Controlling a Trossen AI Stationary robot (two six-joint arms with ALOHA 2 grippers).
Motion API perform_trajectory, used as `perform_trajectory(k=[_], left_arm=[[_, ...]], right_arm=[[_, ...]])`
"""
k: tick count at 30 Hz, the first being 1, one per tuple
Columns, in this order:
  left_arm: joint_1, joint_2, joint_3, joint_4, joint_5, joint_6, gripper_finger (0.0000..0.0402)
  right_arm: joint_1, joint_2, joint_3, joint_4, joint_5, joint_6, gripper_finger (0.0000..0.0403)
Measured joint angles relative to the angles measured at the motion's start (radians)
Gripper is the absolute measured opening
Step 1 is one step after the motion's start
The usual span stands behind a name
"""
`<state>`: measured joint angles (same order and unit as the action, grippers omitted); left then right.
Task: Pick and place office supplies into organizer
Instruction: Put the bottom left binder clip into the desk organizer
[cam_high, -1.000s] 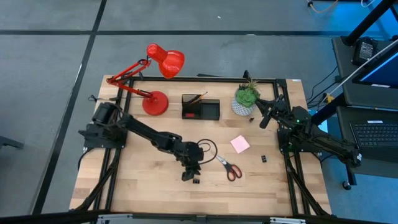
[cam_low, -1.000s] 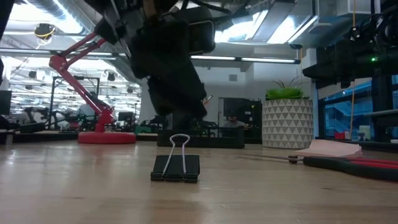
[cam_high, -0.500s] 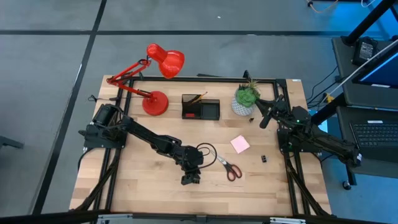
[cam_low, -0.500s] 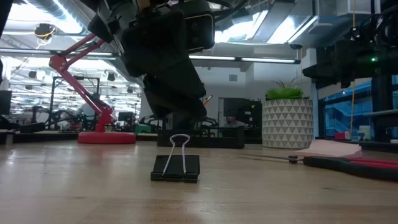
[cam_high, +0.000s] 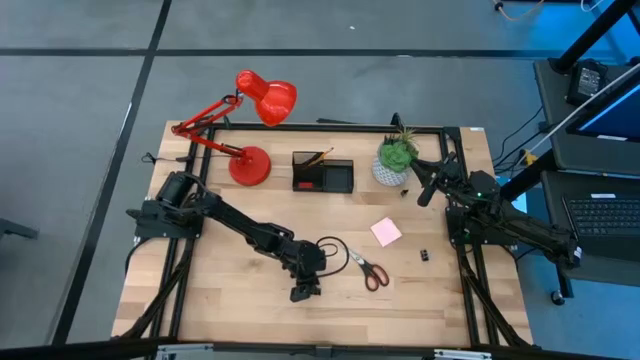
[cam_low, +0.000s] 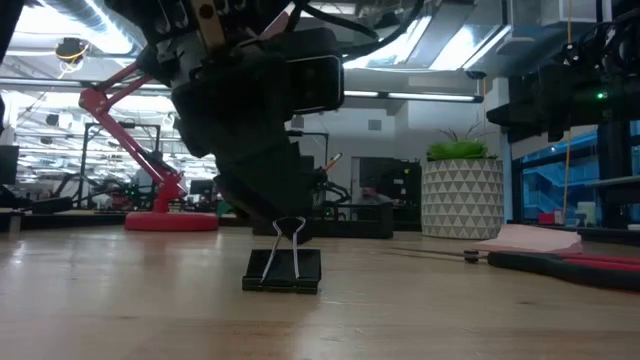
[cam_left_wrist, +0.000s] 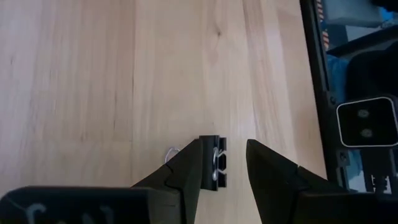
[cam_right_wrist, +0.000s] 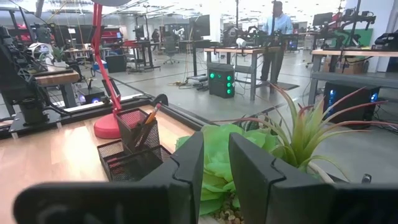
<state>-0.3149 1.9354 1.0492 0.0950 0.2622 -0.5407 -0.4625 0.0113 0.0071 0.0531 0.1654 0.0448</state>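
A black binder clip (cam_low: 284, 269) lies flat on the wooden table near its front edge, with its wire handle standing up. My left gripper (cam_left_wrist: 225, 144) is open and slants down over the clip (cam_left_wrist: 216, 163), one finger on each side of the handle; in the high view it (cam_high: 303, 289) hides the clip. The black mesh organizer (cam_high: 323, 172) stands at the far middle with an orange pencil in it. Red-handled scissors (cam_high: 371, 271), a pink sticky-note pad (cam_high: 386, 232) and a tiny black clip (cam_high: 424, 256) lie to the right. My right gripper (cam_right_wrist: 216, 149) waits at the far right, slightly open, with nothing in it. My left gripper comes slanting down from the table's far left, its fingertips level with the top of the clip's wire handle (cam_low: 290, 228) and on either side of it. Whether a finger touches the handle, I cannot tell. The clip's body rests on the table.
A red desk lamp (cam_high: 250, 130) stands at the far left, and a potted green plant (cam_high: 395, 158) stands right of the organizer, just in front of my right gripper. A black cable loop (cam_high: 333, 244) lies beside my left wrist. Bare wood stretches along the near edge.
My left gripper has sunk and moved toward the table's near edge, coming down over the binder clip until its fingertips reach the wire handle. The clip has stayed where it was.
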Motion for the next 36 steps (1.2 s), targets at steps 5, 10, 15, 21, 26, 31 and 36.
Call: perform_trajectory(k=[5, 10, 15, 21, 26, 31, 36], left_arm=[[-0.001, -0.001, 0.0, -0.001, 0.0, 0.001, 0.0112], [-0.001, -0.002, 0.0, -0.063, -0.001, 0.001, 0.0088], [-0.001, -0.002, 0.0, -0.063, -0.002, 0.004, 0.0062], [0.0, -0.002, 0.0, -0.061, -0.004, 0.042, 0.0035], [0.0, -0.003, 0.0, -0.057, -0.001, 0.082, 0.0009], [0.0, -0.003, 0.0, -0.045, -0.003, 0.124, 0.0004], [0.017, -0.03, 0.0, -0.062, -0.003, 0.142, 0.0003]], right_arm=[[0.0, 0.0, 0.0, 0.0, 0.0, 0.002, 0.008], [0.0, 0.0, 0.0, 0.0, 0.0, 0.001, 0.008], [0.0, 0.0, 0.0, 0.0, 0.0, 0.001, 0.008], [0.0, 0.0, 0.0, 0.0, 0.0, 0.0, 0.008], [0.0, 0.0, 0.0, 0.0, 0.0, 0.0, 0.008], [0.0, 0.0, 0.0, 0.0, 0.0, 0.0, 0.008], [0.0, 0.0, 0.0, 0.0, 0.0, 0.0, 0.008]])
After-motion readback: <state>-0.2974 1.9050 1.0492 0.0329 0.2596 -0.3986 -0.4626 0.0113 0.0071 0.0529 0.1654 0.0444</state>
